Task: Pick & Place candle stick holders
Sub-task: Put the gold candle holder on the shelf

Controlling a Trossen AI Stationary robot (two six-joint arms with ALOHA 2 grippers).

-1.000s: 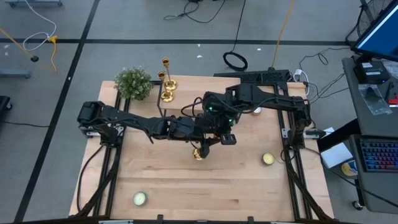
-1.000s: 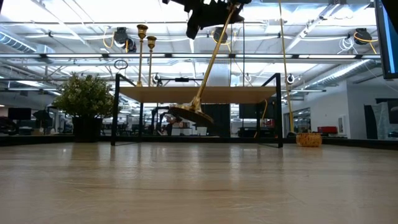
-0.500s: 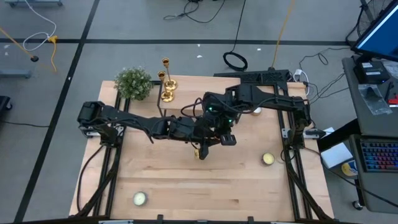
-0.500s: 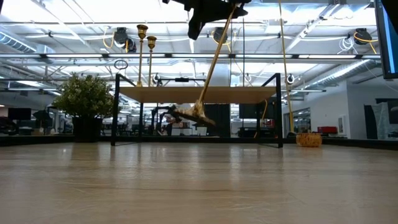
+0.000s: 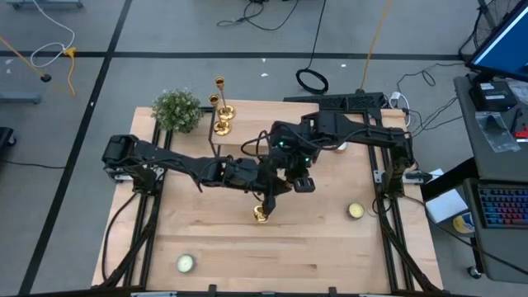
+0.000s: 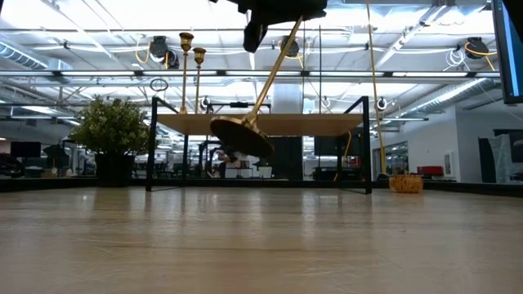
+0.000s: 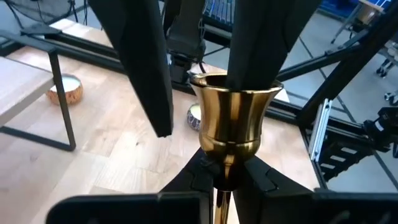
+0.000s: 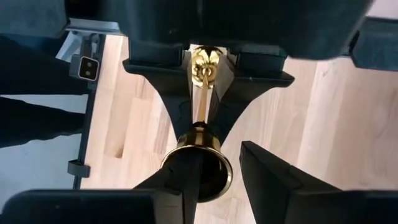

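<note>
Scanning the table left to right, here's the rundown:

Plant: a green bushy plant sits at the far left corner, not part of the job.

Placed holders: two gold candle stick holders stand upright just beside the plant, close together (looks like the drop-off spot, so I'd call those two done).

Left gripper: the left gripper reaches into mid-table and its jaws are clamped tight on the stem of the third holder, right under the top cup, clearest in the left wrist view.

Third holder: up in the air, tilted, base hanging clear of the wood.

Right gripper: the right gripper is right next to it, fingers parted, one inside the mouth of the cup and the other outside it, and not squeezing it, so this reads as a handover to the left arm.

Candles: three short candles scattered around, untouched.

Progress: roughly two of three down, I reckon; what's left is carrying the last one over and standing it by the pair.
</note>
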